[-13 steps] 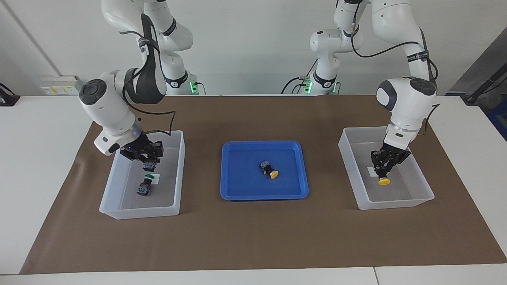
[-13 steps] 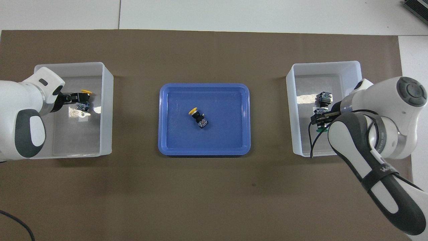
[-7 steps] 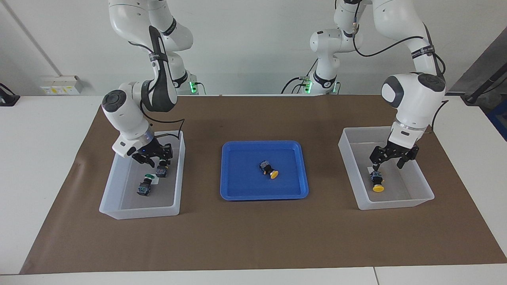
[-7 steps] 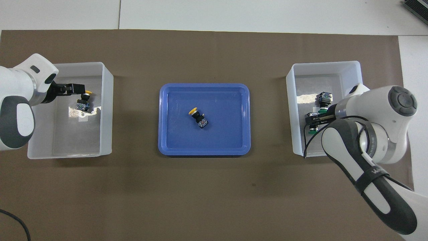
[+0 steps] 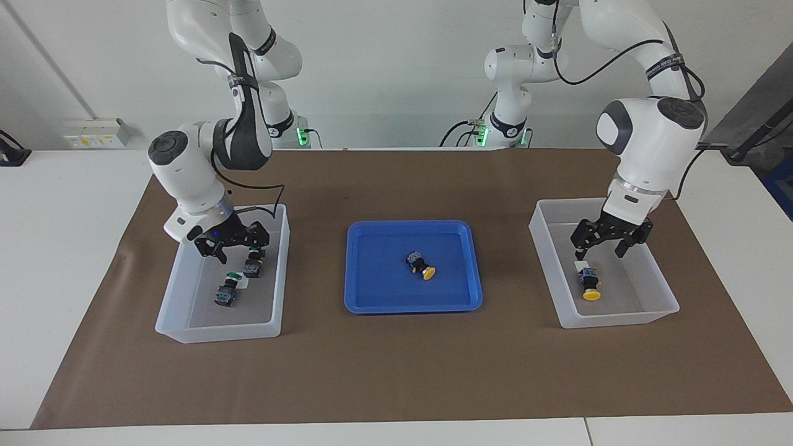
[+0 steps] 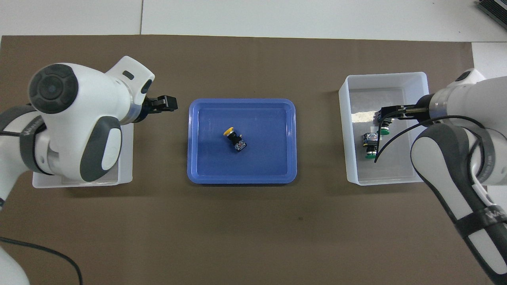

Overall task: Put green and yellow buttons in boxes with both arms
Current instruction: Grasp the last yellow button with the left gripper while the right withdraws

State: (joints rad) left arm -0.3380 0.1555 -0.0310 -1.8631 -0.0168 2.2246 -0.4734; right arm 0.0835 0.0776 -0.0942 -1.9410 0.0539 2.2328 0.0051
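Note:
A yellow button (image 5: 422, 265) lies on its side in the blue tray (image 5: 372, 297); it also shows in the overhead view (image 6: 234, 138). My left gripper (image 5: 598, 253) is open and empty above a second yellow button (image 5: 588, 285), which lies in the clear box (image 5: 545, 260) at the left arm's end. My right gripper (image 5: 238, 251) is open and empty above two green buttons (image 5: 252, 267) (image 5: 225, 292) in the other clear box (image 5: 217, 331). In the overhead view the left arm hides that yellow button.
Brown paper (image 5: 396, 371) covers the table under the tray and both boxes. In the overhead view the left gripper (image 6: 168, 103) shows between its box (image 6: 79, 183) and the tray (image 6: 198, 174), and the right gripper (image 6: 383, 114) shows over its box (image 6: 384, 77).
Both grippers opened and let go of their buttons, a yellow one and a green one, which now lie in the boxes. Both grippers then rose; the left one shifted toward the tray.

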